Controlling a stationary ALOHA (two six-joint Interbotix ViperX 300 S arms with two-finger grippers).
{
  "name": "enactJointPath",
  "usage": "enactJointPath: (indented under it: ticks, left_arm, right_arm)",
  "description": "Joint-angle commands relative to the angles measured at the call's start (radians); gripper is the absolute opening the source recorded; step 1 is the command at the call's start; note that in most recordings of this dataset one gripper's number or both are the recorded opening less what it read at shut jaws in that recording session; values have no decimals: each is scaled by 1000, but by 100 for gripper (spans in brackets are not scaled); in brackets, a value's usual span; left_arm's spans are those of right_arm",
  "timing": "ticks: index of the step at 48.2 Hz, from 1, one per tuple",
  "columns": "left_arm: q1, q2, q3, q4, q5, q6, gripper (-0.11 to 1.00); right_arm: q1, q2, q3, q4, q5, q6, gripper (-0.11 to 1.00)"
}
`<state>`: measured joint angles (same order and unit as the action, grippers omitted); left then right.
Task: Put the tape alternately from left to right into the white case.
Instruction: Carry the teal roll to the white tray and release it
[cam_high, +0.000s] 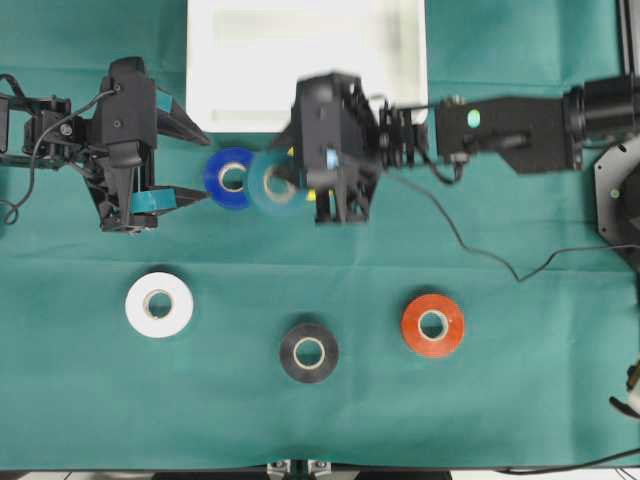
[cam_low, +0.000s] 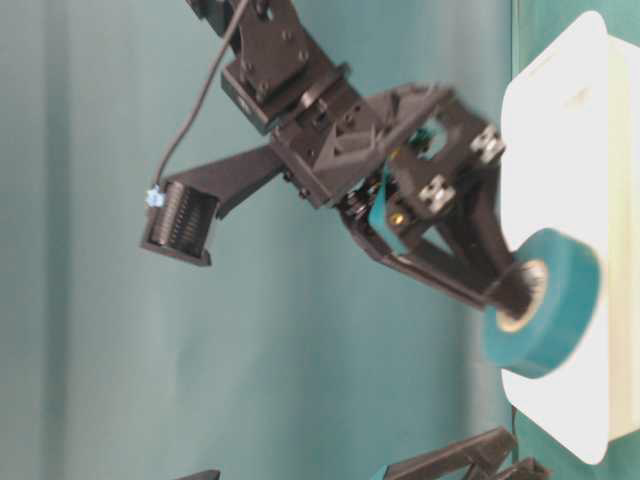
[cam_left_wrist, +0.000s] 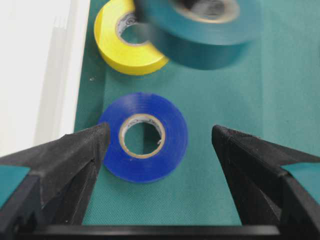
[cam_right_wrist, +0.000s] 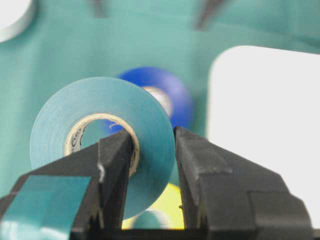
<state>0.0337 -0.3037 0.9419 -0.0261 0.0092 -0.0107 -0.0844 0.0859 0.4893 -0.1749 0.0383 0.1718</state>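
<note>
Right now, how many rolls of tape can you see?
6: blue and yellow near the case, teal held by the right gripper, white, black, orange-red on the cloth.

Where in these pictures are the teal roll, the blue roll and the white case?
teal roll (cam_right_wrist: 75, 112): right wrist view, on its flat teal side face.
blue roll (cam_left_wrist: 172, 142): left wrist view, on its blue top face beside the core.
white case (cam_high: 300, 55): overhead view, on its bare floor.

teal tape (cam_right_wrist: 95, 125), blue tape (cam_left_wrist: 143, 136), white case (cam_high: 300, 60)
</note>
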Motion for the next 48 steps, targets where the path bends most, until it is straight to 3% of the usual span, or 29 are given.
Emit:
enactJointPath:
  ticks: [1, 31, 48]
  left_arm:
    - [-2, -8, -9, -2, -5, 0, 62]
    - [-2, -8, -6, -2, -5, 0, 62]
    - [-2, -8, -6, -2, -5, 0, 62]
  right_arm:
    - [-48, -17, -34, -11, -37, -3, 27]
    - [-268, 144, -173, -84, -98, -2, 27]
    - [-299, 169, -175, -84, -164, -5, 27]
